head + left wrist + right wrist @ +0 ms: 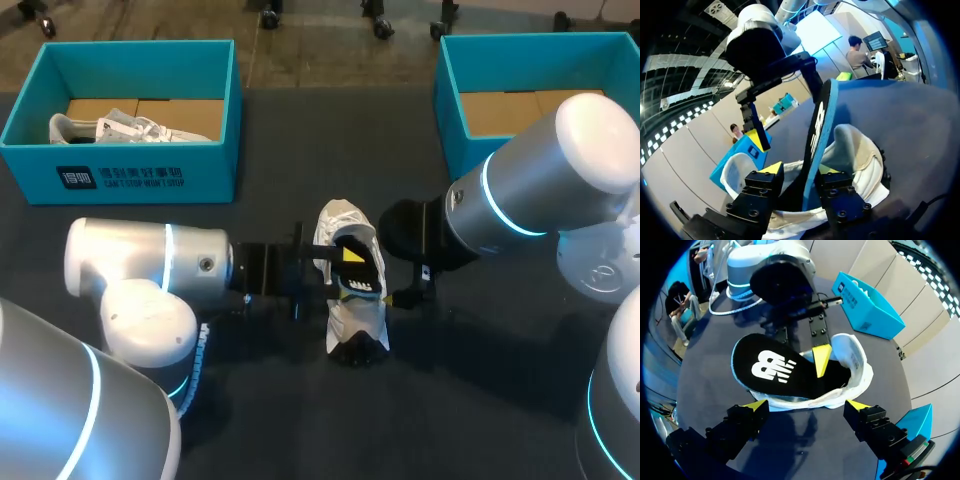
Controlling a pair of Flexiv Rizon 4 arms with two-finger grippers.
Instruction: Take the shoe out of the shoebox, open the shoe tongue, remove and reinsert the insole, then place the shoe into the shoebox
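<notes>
Insole (817, 145) sits pinched in left gripper (800, 168) over shoe (860, 155); right gripper (807, 404) gapes wide, facing both.

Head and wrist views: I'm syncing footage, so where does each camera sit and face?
Head view: above and behind, looking down on the table; left arm and right arm show.
Left wrist view: on that wrist, facing the insole held in the left hand.
Right wrist view: on that wrist, facing the shoe past the open right hand.
Shared: wrist views face each other across the shoe.
</notes>
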